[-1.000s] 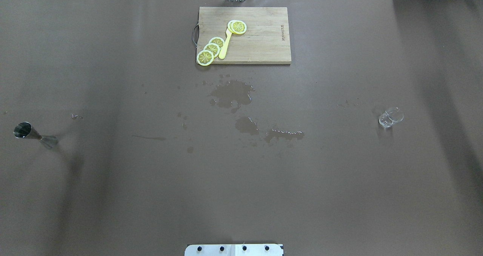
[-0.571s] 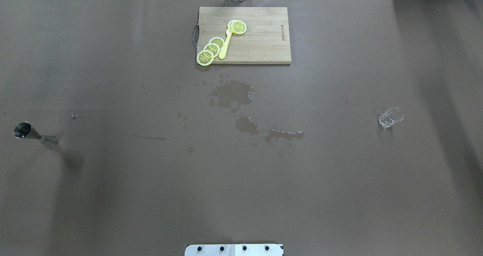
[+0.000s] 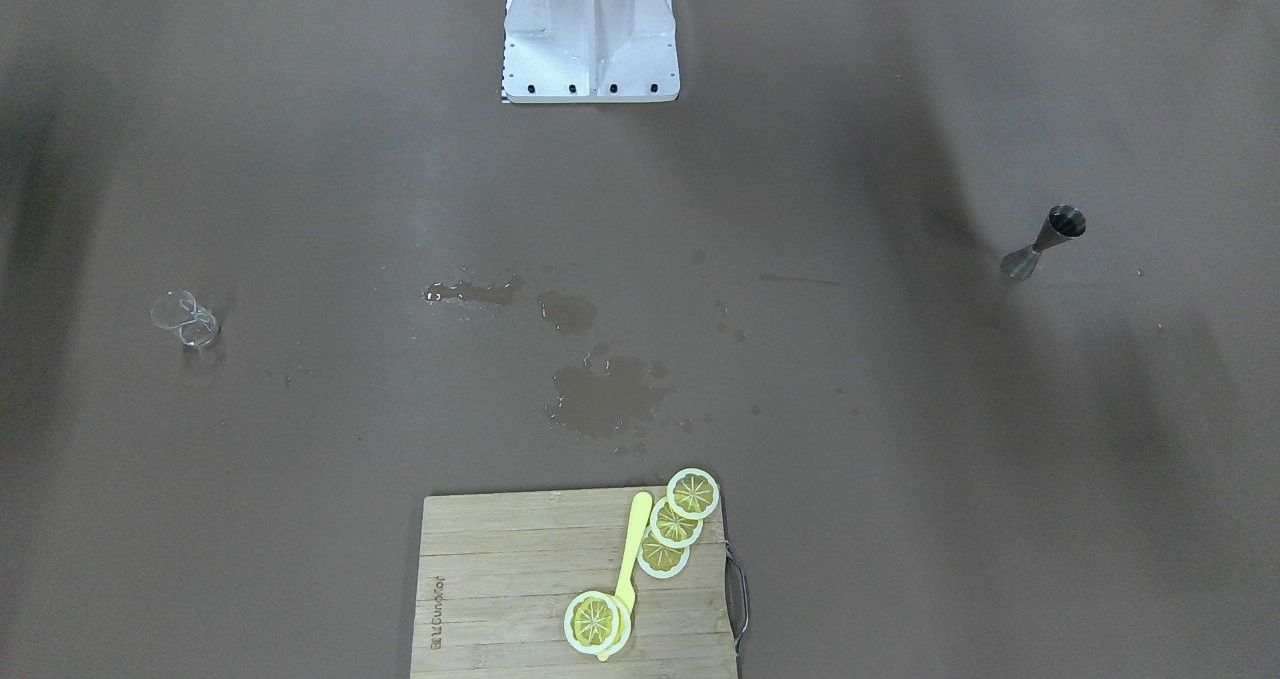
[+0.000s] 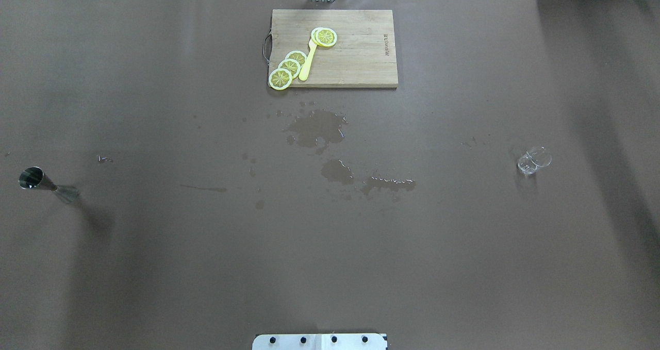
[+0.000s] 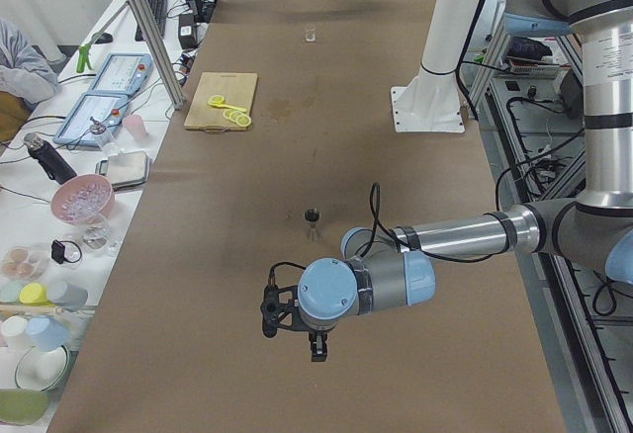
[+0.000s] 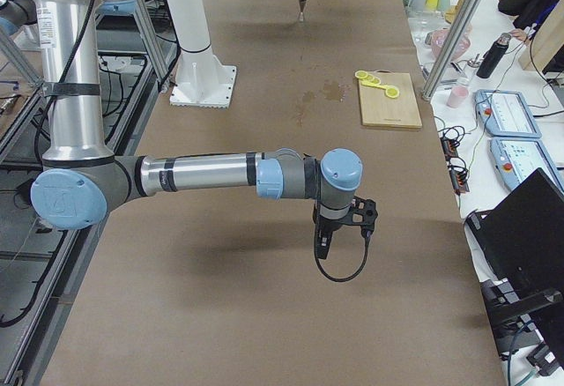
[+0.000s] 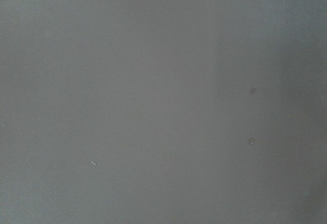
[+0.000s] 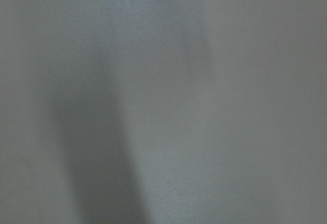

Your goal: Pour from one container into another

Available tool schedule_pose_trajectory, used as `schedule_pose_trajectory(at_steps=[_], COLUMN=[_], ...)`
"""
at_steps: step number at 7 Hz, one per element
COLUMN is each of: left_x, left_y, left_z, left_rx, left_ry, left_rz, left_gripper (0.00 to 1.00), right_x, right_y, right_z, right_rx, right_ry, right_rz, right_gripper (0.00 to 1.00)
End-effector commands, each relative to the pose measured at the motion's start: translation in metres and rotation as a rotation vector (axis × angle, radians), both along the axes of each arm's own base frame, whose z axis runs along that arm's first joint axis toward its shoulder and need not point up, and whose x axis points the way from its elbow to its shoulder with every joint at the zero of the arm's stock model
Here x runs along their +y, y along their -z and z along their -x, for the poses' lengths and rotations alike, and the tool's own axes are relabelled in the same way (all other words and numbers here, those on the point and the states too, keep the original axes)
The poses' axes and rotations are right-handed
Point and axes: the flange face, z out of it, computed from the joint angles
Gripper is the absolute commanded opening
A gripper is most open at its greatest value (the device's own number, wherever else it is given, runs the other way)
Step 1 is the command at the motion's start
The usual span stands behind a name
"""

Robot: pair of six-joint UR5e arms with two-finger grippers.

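Observation:
The clear glass tumbler (image 4: 534,160) stands alone on the brown table at the right; in the front-facing view the tumbler (image 3: 184,319) is at the left. The steel jigger (image 4: 46,184) stands at the table's far left, also visible as the jigger (image 3: 1045,241) and the jigger (image 5: 313,221). My left gripper (image 5: 317,350) hangs over the table's left end, outward of the jigger. My right gripper (image 6: 322,247) hangs over the right end. Both appear only in the side views, so I cannot tell whether they are open or shut. Both wrist views show only table surface.
A wooden cutting board (image 4: 361,56) with lemon slices and a yellow knife lies at the far middle edge. Wet spill patches (image 4: 317,128) mark the table's centre. The robot's white base (image 3: 590,29) stands at the near middle. Cluttered benches and a seated person (image 5: 20,57) flank the table.
The left arm's shadow has drifted outward toward the table's end. The tumbler and the jigger have not moved.

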Motion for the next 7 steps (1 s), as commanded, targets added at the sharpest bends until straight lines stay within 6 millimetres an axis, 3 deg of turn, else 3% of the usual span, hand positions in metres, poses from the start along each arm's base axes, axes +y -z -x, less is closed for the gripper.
schedule_pose_trajectory(at_steps=[1, 2, 4, 7], left_x=[0.002, -0.002, -0.016, -0.006], left_y=[0.002, 0.016, 0.068, 0.076], left_z=[0.004, 0.005, 0.009, 0.008], left_rx=[-0.002, -0.009, -0.032, -0.022], left_ry=[0.010, 0.010, 0.014, 0.018], left_rz=[-0.003, -0.030, -0.130, -0.136], left_gripper=[0.99, 0.99, 0.99, 0.99], right_x=[-0.001, 0.000, -0.001, -0.001], right_y=[-0.001, -0.002, -0.001, -0.001], right_z=[0.000, 0.000, 0.000, 0.000], right_rx=[-0.001, -0.001, -0.001, -0.001], right_ry=[0.000, -0.002, -0.003, -0.006], right_rz=[0.003, 0.007, 0.005, 0.008], right_gripper=[1.00, 1.00, 1.00, 1.00])
